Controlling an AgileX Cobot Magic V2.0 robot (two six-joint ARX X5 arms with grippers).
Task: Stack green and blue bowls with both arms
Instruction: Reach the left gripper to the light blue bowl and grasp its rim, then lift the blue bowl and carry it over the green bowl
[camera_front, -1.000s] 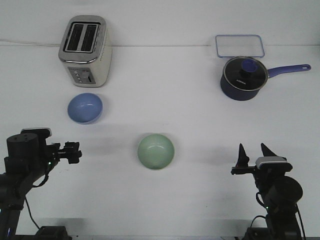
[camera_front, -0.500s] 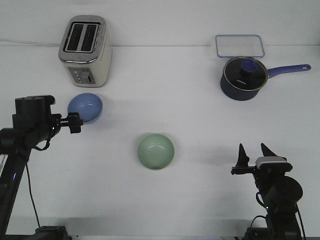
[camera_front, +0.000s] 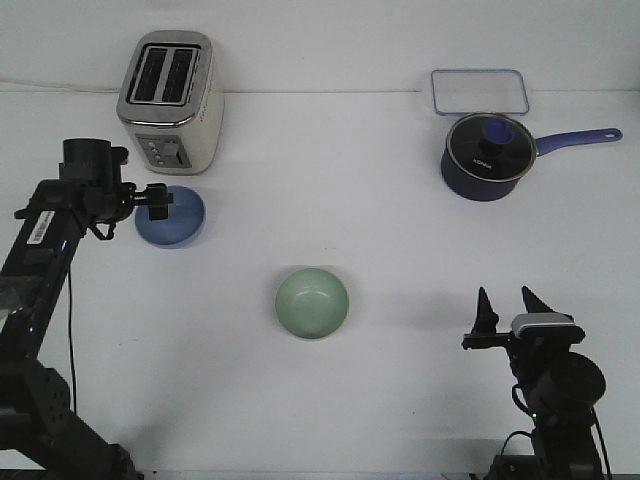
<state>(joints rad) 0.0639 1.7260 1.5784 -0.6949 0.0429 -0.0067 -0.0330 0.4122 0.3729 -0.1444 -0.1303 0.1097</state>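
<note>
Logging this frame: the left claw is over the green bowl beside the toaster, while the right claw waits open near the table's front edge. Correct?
Not quite. In the front view the left claw is over the blue bowl beside the toaster; the green bowl sits alone mid-table. The right claw does wait open.

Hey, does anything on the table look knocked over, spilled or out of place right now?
Nothing stands out. The blue bowl and green bowl sit upright, the toaster stands straight, and the saucepan has its lid on.
</note>
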